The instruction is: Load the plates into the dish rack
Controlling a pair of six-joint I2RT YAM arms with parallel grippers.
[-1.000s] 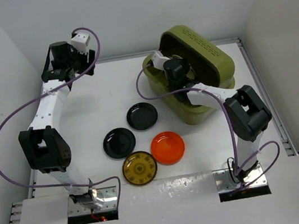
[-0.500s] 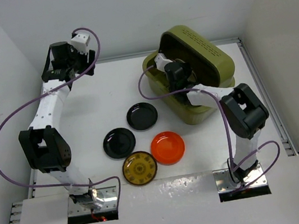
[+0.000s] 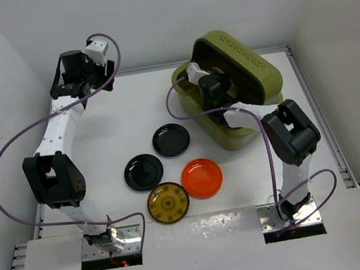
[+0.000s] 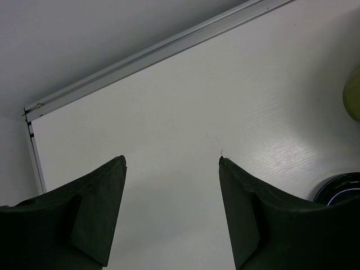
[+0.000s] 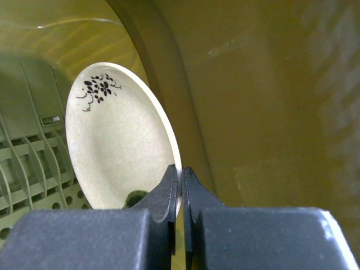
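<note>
The cream plate [image 5: 121,140], with a dark floral patch near its top rim, stands on edge inside the dish rack [image 5: 270,112], filling the left centre of my right wrist view. Its face turns toward the left of the frame, where the slatted floor [image 5: 28,169] shows, and its back faces the smooth olive wall. My right gripper [image 5: 180,171] pinches the plate's lower right rim, fingers pressed on it from either side with only the thin edge between them. I cannot tell whether the plate's bottom touches the slats, as the fingers hide it. From overhead, the rack sits at the upper right of the table [image 3: 116,118] with its lid [image 3: 251,62] raised, and the right arm reaches into it. The other four plates lie flat in the middle of that view, left of the rack: one black plate [image 3: 170,140] near the tub, the second black plate [image 3: 143,172] lower left of it, then the orange plate [image 3: 202,177] and the yellow patterned plate [image 3: 168,202] side by side below. My left gripper [image 4: 172,161] hangs at the upper left, fingers spread wide with nothing between them, over bare table.
</note>
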